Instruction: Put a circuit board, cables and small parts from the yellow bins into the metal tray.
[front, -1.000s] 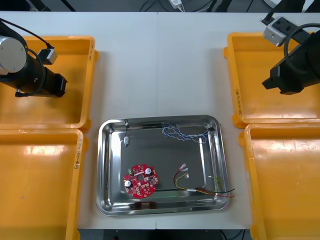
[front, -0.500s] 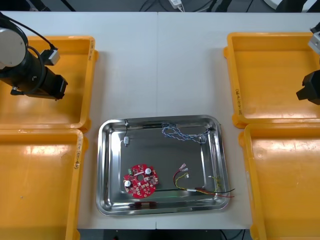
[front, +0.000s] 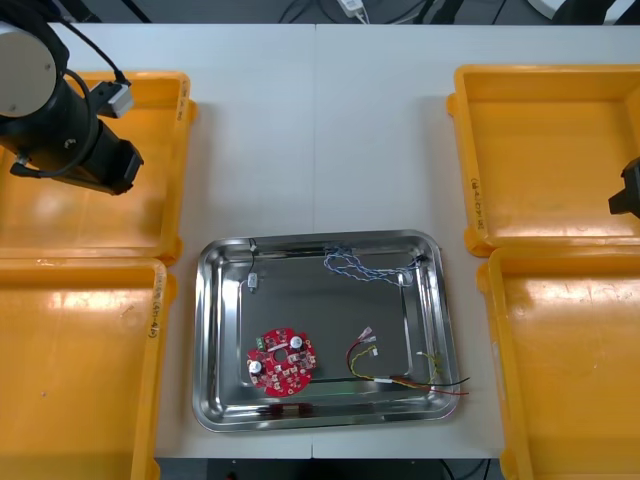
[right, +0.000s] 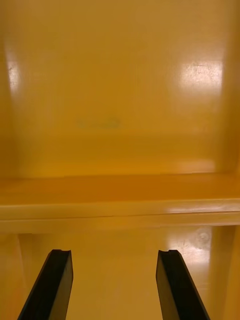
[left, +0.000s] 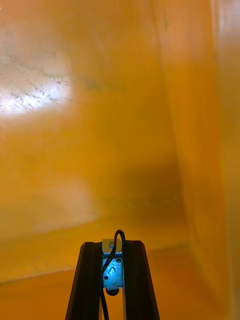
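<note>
Yellow bin (left: 100, 125) floor behind left pincer (left: 113, 245) clamped on small metal part (left: 112, 272), lengthwise along fingers (left: 90, 285); right pincer (right: 114, 255) apart.

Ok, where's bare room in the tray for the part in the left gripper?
Left gripper, over the far left bin, holds a small metal part. Bare: tray middle, between blue and white cable, circuit board, red and yellow cables. Crowded: near right corner.

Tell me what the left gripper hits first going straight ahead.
Probably the yellow bin, its bare inside; depth unclear. The left gripper is shut on a small metal part.
</note>
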